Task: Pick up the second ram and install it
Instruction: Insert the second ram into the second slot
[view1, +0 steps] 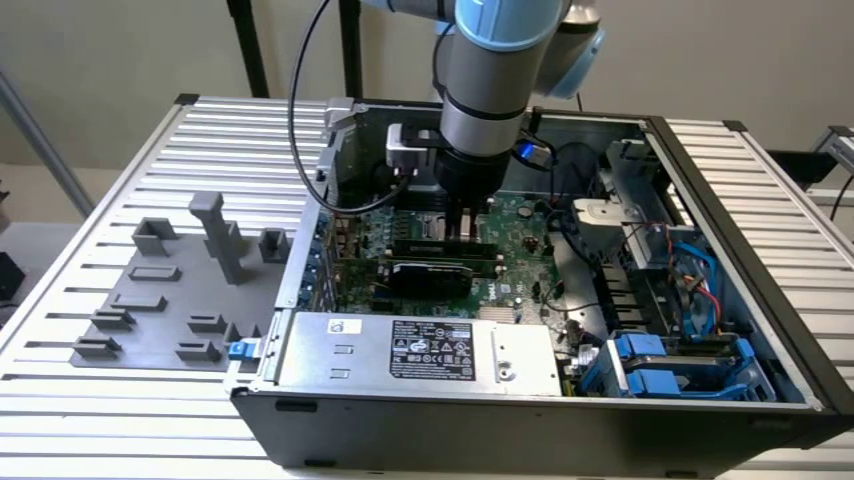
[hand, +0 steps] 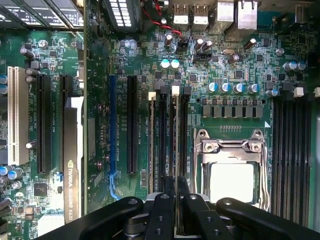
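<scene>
The gripper (hand: 176, 187) is clenched on the second ram (hand: 176, 135), which stands edge-on in a memory slot beside the CPU socket (hand: 231, 172). An Nvidia expansion card (hand: 72, 160) sits further along the motherboard (hand: 235, 65).

In the exterior view the arm (view1: 487, 60) leaves the frame at the top edge, and its wrist covers the middle of the motherboard (view1: 514, 225). The desk (view1: 120, 400) is cut by the left and bottom edges. In the wrist view the gripper (hand: 176, 192) hides the near end of the second ram (hand: 176, 135), and the graphics card (hand: 72, 160) carries lettering too blurred to read fully.
</scene>
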